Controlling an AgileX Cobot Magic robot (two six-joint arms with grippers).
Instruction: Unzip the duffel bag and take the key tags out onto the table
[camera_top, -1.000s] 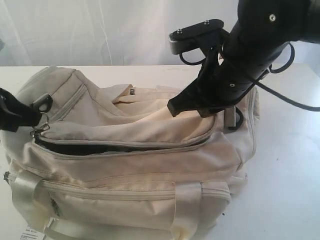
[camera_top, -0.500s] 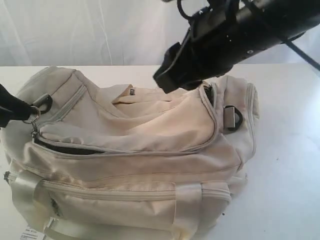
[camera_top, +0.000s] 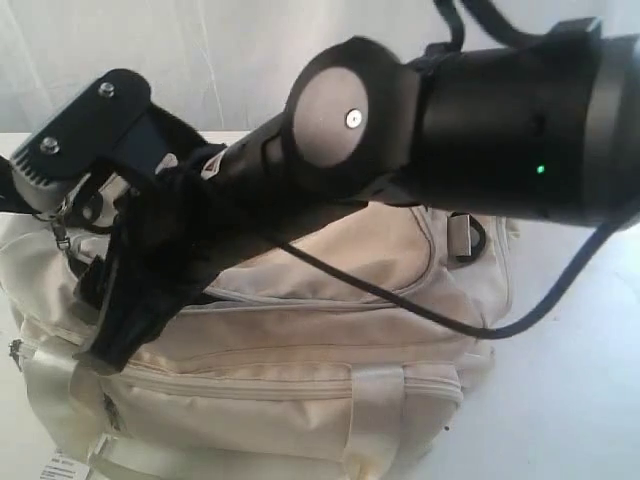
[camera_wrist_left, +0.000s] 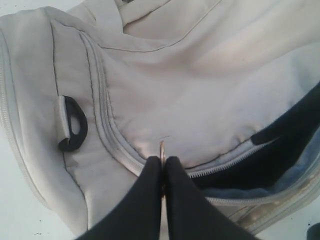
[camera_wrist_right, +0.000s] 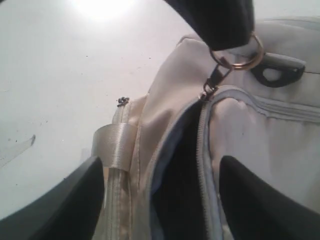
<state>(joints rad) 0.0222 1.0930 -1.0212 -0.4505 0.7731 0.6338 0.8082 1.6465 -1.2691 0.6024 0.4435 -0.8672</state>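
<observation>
My left gripper (camera_wrist_left: 162, 162) was clamped tight on the zip pull (camera_wrist_right: 215, 77) at one end of the bag (camera_top: 330, 340), which sat on the bench (camera_top: 570, 380). Right gripper (camera_wrist_right: 160, 167) hung spread wide right over the part-open zip (camera_wrist_right: 200, 145), dark inside showing in the gap.

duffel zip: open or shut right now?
Open, at least partly. The duffel bag's zip tracks part around a dark gap beside the left gripper, which pinches the pull ring. Full extent: cannot tell.
</observation>
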